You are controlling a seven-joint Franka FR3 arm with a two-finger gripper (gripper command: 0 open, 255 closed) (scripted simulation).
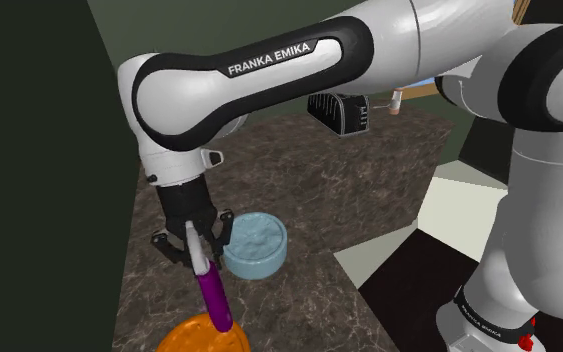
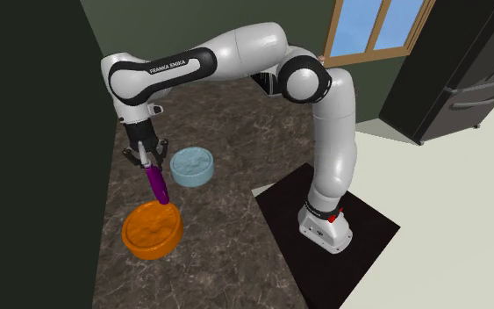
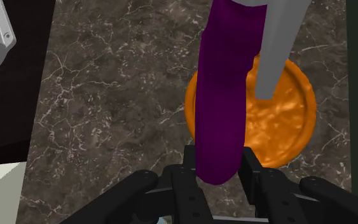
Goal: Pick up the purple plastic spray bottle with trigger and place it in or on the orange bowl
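Looking down from the shoulder view, we see the black pincer [image 1: 201, 250] clamped on a purple spray bottle [image 1: 214, 295]. The bottle hangs tilted over the orange bowl [image 1: 184, 338] on the dark marbled table [image 1: 369, 190]. A pale blue bowl [image 1: 259, 245] sits just to that view's right. In the second exterior view, the bottle's lower end is at the orange bowl's far rim. In the wrist view, both fingers press the bottle, with the bowl beyond.
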